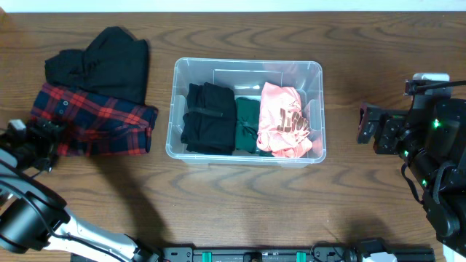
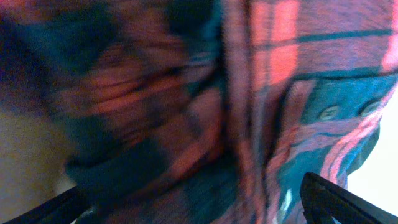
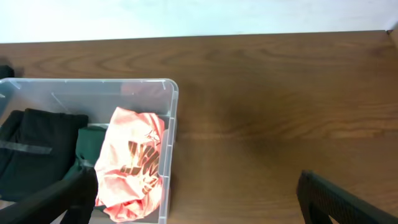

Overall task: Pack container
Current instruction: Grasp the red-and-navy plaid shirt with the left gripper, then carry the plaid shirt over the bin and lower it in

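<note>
Packing looking partway done: large clear plastic rectangular container (image 1: 247,65) sitting mid-bench, holding folded black garment (image 1: 207,116), green garment (image 1: 247,125) and pink printed garment (image 1: 285,120). Red-and-navy plaid shirt (image 1: 95,120) and black crumpled garment (image 1: 102,65) waiting at its 9 o'clock. Left gripper (image 2: 199,210) reaching plaid shirt, jaws spread; right gripper (image 1: 362,124) idling released at 3 o'clock.

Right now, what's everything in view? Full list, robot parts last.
container: 1, clear, table centre
packed black garment: 1, black, left side of container
green garment: 1, dark green, middle of container
pink garment: 1, pink with dark print, right side of container
loose black garment: 1, black, on table, upper left in overhead view
plaid shirt: 1, red and navy, on table left of container
table: 1, brown wood
left end effector: 1, black, at plaid shirt, open
right end effector: 1, black, right of container, open, empty
</note>
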You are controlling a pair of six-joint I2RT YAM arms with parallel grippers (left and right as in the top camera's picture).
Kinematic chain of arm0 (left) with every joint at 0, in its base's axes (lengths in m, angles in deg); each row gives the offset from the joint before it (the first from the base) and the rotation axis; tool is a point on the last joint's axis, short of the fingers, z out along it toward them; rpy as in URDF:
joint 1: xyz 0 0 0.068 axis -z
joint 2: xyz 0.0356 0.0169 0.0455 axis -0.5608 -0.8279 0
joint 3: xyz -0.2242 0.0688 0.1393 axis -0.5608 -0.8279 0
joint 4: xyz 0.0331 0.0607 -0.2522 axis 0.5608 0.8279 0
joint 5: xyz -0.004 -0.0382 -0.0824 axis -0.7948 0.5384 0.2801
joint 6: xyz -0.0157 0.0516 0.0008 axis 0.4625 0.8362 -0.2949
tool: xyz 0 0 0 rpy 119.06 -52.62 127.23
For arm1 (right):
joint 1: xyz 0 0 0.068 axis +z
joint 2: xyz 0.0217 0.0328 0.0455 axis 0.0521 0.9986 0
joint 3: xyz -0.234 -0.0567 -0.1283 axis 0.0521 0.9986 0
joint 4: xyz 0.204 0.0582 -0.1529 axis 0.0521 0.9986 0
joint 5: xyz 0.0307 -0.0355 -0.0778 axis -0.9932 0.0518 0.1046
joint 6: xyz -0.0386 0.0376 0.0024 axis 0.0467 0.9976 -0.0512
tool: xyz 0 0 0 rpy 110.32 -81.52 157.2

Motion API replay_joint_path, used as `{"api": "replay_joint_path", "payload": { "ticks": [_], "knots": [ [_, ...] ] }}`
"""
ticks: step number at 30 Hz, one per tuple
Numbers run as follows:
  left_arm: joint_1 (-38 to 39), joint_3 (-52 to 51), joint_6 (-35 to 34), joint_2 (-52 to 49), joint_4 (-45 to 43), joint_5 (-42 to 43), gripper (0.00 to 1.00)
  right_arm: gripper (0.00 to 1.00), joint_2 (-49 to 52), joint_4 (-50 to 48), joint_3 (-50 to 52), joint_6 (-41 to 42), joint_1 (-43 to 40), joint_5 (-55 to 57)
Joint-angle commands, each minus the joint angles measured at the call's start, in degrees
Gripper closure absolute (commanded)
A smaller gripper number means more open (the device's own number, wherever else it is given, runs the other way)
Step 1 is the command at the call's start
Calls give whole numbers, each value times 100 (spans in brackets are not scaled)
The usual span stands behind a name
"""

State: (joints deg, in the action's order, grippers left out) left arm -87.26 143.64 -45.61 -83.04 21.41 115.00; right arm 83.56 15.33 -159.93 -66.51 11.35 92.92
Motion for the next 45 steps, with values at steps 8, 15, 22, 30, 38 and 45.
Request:
{"api": "replay_joint_path", "payload": {
  "ticks": [8,15,22,30,38,45],
  "knots": [
    [343,33,175,-192,-20,-479,57,1,-11,4,-39,-101,-46,33],
    [334,68,166,120,487,-153,94,1,-11,4,-39,-101,-48,33],
    [350,94,146,1991,1497,92,94,1,-11,2,-39,-101,-46,35],
    [612,94,-584,4634,2103,533,94,1,-11,4,-39,-101,-46,33],
    [1709,94,-2326,5925,1049,1384,94,1,-11,2,-39,-101,-46,33],
    [3576,94,-3473,5912,-52,439,94,1,-11,2,-42,-101,-46,33]
  ]
}}
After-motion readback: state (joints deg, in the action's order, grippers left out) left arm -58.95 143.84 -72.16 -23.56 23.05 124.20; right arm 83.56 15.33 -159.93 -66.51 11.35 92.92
